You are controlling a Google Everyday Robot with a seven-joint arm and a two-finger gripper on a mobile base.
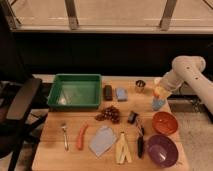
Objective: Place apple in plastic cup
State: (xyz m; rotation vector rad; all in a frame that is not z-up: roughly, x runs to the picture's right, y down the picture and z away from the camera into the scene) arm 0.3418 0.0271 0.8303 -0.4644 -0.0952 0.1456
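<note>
The claw (160, 91) hangs at the right rear of the wooden counter (55, 150), at the end of the white arm (186, 70) that reaches in from the right. The small round yellow-orange apple (161, 92) sits at its tip, though whether the claw is clamped on the fruit or already loosened cannot be told. Directly below, almost touching the fruit, stands the small light-blue plastic cup (158, 103), close to the counter's right edge.

The likely trouble is fit: the apple looks about as wide as the cup's mouth, so a release slightly off-centre could leave it perched on the rim or send it rolling. The cup also looks light, and a nudge from the claw could tip it or push it towards the right edge, which is near.

Room to move is tight in places. The shiny metal cup (140, 85) stands just left of the claw, and the orange-red bowl (165, 122) lies in front of the blue cup, with the purple bowl (161, 150) nearer the front edge. Straight up looks the clearest way out. Further left, well apart, are the green rectangular bin (75, 91), a dark block (107, 92), a blue sponge (121, 93), a bunch of dark grapes (109, 114), the long orange carrot (81, 136) and a banana peel (121, 148)
</note>
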